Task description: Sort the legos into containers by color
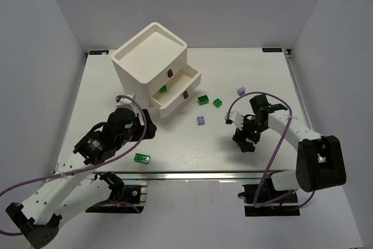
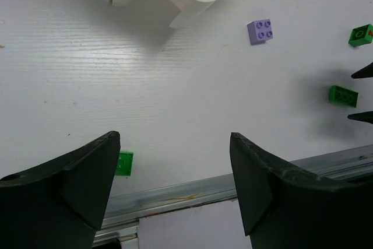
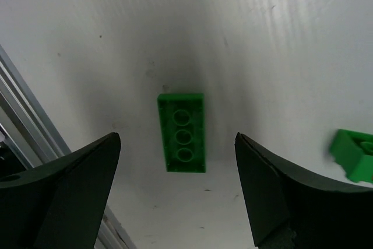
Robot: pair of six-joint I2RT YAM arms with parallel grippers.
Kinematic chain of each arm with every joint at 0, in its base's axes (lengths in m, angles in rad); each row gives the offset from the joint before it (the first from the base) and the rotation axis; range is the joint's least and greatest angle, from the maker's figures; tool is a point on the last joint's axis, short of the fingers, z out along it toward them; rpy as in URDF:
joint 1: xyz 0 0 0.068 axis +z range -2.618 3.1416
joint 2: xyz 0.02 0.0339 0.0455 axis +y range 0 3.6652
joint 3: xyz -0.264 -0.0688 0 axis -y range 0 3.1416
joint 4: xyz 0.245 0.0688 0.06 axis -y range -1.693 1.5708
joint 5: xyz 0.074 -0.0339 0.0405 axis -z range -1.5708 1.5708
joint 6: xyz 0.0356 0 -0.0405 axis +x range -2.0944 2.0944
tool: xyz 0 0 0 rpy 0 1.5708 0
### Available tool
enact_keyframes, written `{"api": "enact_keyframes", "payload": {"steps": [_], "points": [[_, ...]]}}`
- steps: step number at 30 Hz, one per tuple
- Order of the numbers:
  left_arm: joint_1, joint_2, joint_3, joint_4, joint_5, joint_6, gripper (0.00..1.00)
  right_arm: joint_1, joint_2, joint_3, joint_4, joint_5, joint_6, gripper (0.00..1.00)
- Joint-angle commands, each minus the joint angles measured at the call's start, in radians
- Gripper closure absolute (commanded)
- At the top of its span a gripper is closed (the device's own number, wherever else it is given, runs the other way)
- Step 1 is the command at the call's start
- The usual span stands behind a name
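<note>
Progress is early: only 1 green lego [image 1: 163,89] is seen stored, in the open lower drawer [image 1: 175,104] of the white cabinet [image 1: 150,56]. The upper drawer [image 1: 187,77] is shut. A 3rd drawer cannot be made out.

Unsorted on the table [image 1: 274,74]:
- 2 pale purple bricks: one [image 1: 241,91] well right of the drawers, one [image 1: 201,121] mid-table
- 2 green bricks [image 1: 203,100] and [image 1: 217,102] just right of the lower drawer
- 1 small green piece [image 2: 361,34] near the right arm
- 1 green brick [image 1: 142,158] near the front edge
- 1 green 3-stud brick [image 3: 182,132] under the right gripper

Shades of green cannot be told apart reliably, so the split between green containers is unclear. No purple is seen stored.

The right gripper [image 1: 245,139] has its fingers spread wide with nothing pinched. They straddle the 3-stud brick, which lies flat on the table, so a pick of that brick is judged to be the step in hand.

The left gripper [image 2: 175,144] is also spread and empty. It is held over bare table by the front rail [image 2: 192,193], with the front-edge green brick just beside 1 finger.

Obstructions:
- The upper drawer is shut, so the drop opening there is closed.
- The purple cable loop [image 1: 233,106] of the right arm hangs over the loose bricks.
- The left arm is parked close to the drawer fronts, so a crossing path is judged tight.
</note>
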Motion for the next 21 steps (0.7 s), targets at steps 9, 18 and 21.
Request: {"api": "enact_keyframes", "payload": {"steps": [9,18,21], "points": [[-0.001,-0.130,-0.110,0.078,0.011,0.079,0.09,0.041,-0.048,-0.120,0.158,0.161,0.026,0.17],[0.008,-0.117,-0.106,0.035,0.014,0.010,0.09,0.046,-0.035,-0.173,0.221,0.154,0.012,0.35],[0.008,-0.139,-0.113,0.029,0.012,-0.040,0.09,0.044,-0.043,-0.176,0.215,0.134,-0.012,0.47]]}}
